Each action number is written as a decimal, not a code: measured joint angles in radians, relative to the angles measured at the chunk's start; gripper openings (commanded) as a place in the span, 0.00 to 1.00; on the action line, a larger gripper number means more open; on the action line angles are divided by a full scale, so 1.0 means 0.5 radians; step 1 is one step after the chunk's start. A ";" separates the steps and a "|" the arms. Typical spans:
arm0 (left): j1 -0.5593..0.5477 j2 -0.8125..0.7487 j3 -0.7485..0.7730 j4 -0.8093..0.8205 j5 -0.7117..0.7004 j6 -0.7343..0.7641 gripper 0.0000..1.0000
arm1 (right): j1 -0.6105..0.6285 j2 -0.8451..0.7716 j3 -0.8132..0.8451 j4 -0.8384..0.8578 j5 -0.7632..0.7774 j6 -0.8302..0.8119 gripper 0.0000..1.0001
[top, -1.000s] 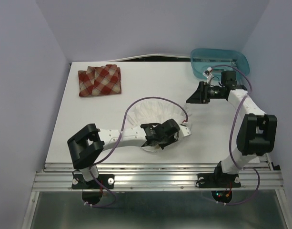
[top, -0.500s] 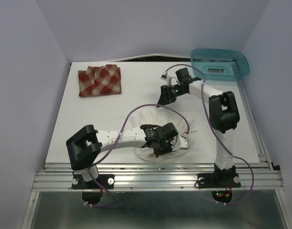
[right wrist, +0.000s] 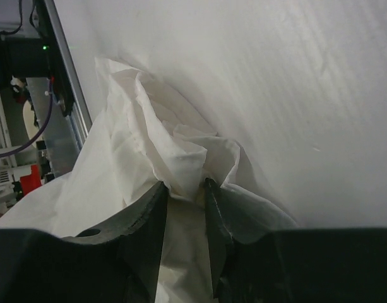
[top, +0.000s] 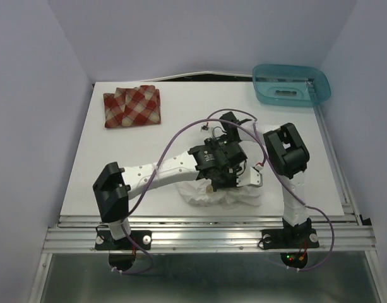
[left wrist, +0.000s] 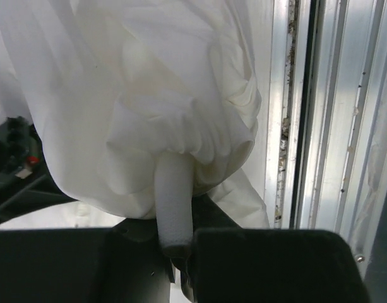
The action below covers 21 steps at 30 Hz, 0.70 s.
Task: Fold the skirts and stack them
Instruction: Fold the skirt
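White skirt (top: 228,196) is seen bunched in a crumpled heap on the table (top: 130,164), toward 6 o'clock in the top view, close to the near edge and the aluminium rail (top: 206,230). Both arms are crossed over it at table centre, with the wrists packed together just beyond the heap at its 12 o'clock side. Left gripper (left wrist: 178,163) is read as clamped on the white skirt: one white finger (left wrist: 174,208) is shown in the left wrist view with cloth gathered in tight pleats at its tip, while the other finger is covered by the fabric. More cloth is draped above and to the left of it there, and the rail is seen at 3 o'clock. Right gripper (right wrist: 187,186) is set narrow, with a fold of the same skirt lying between its dark fingers (right wrist: 146,218), not yet closed on it. In that view the cloth is ridged up from the fingers toward 11 o'clock, with bare table at 1 to 3 o'clock. Plaid skirt (top: 132,107) is laid folded and flat toward 10 o'clock on the table, well apart from both arms and untouched. Teal basket (top: 291,88) is placed at 1 o'clock, at the far right corner of the table, with nothing made out inside
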 measured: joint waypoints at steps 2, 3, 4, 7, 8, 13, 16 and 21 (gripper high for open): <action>0.016 0.025 0.050 -0.047 -0.006 0.089 0.00 | 0.030 -0.017 -0.053 0.000 -0.048 0.001 0.35; 0.020 0.034 0.063 -0.069 -0.010 0.133 0.00 | 0.044 -0.023 -0.073 -0.001 -0.069 0.000 0.35; 0.026 0.041 0.072 -0.090 -0.014 0.169 0.00 | 0.060 -0.027 -0.090 -0.002 -0.086 0.000 0.35; 0.037 0.061 0.086 -0.121 -0.031 0.267 0.00 | 0.099 -0.039 -0.129 0.000 -0.127 0.000 0.35; 0.047 0.066 0.086 -0.121 -0.039 0.300 0.00 | 0.109 -0.043 -0.140 -0.002 -0.143 0.001 0.35; 0.099 0.108 0.079 -0.063 -0.049 0.415 0.04 | 0.117 -0.053 -0.164 0.000 -0.185 0.002 0.35; 0.139 0.148 0.041 0.020 -0.046 0.459 0.07 | 0.117 -0.053 -0.170 -0.001 -0.185 0.003 0.34; 0.192 0.213 -0.078 0.172 -0.076 0.462 0.45 | 0.117 -0.053 -0.170 0.000 -0.185 0.005 0.34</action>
